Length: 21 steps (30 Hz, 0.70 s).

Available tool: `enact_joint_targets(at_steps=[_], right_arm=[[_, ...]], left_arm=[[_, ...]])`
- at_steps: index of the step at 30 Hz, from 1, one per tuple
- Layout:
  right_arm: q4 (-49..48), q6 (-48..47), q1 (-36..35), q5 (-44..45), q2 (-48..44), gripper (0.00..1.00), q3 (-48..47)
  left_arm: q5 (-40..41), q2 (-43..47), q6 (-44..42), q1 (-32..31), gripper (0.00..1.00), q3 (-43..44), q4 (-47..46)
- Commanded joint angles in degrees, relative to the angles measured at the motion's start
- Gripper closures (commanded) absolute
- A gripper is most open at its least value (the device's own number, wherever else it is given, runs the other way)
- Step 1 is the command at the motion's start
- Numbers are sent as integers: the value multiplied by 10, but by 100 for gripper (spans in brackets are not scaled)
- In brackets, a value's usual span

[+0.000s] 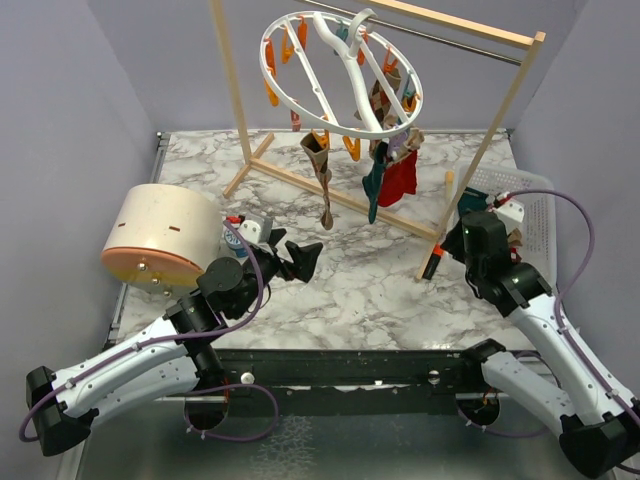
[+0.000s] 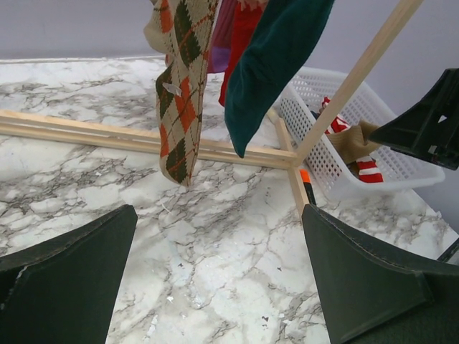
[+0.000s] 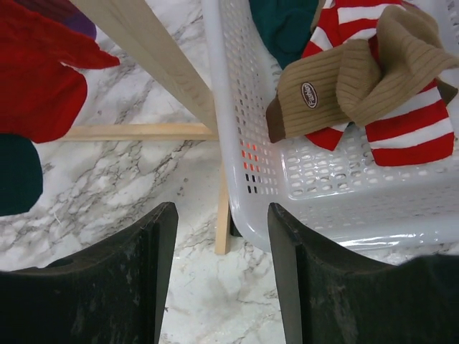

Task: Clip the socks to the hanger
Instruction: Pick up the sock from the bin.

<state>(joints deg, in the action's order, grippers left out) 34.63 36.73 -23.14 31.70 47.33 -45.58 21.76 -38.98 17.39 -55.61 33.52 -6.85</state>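
Left hand (image 2: 219,215) is hovering spread and empty, below-left of the round white plastic ring hanger (image 1: 267,62). A brown argyle fabric sock (image 2: 179,93), teal sock (image 2: 269,64) and red sock (image 1: 400,178) are hanging clipped under it. Right of it, red-white striped socks (image 3: 387,93) are lying unclipped in a white mesh plastic basket (image 3: 237,107). Right hand (image 3: 221,229) is half-spread, pinching nothing.

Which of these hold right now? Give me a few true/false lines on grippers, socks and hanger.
1. The left gripper is open and holds nothing. True.
2. The basket is empty. False: striped socks and a tan sock lie in it.
3. An argyle sock hangs from the hanger. True.
4. The right gripper grips a striped sock. False: its jaws stand apart with nothing between them, just outside the basket's wall.
5. The hanger lies flat on the table. False: it hangs tilted from the rack.
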Motion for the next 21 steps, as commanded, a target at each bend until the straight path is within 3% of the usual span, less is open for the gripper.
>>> enact_joint_targets(at_steps=[1, 4, 7, 10, 14, 21], right_arm=[[19, 33, 28, 32, -12, 42, -22], [7, 83, 89, -32, 11, 43, -40], [-25, 116, 109, -11, 41, 39, -52], [-60, 117, 175, -38, 89, 37, -68], [-135, 106, 257, -93, 169, 37, -79], [-228, 17, 289, -113, 338, 43, -152]], left_arm=[[18, 6, 18, -1, 1, 8, 18], [25, 2, 23, -1, 1, 12, 25], [57, 7, 22, -1, 1, 18, 61], [108, 17, 11, -1, 1, 22, 93], [125, 41, 9, -1, 1, 15, 86], [126, 72, 7, -1, 1, 1, 91]])
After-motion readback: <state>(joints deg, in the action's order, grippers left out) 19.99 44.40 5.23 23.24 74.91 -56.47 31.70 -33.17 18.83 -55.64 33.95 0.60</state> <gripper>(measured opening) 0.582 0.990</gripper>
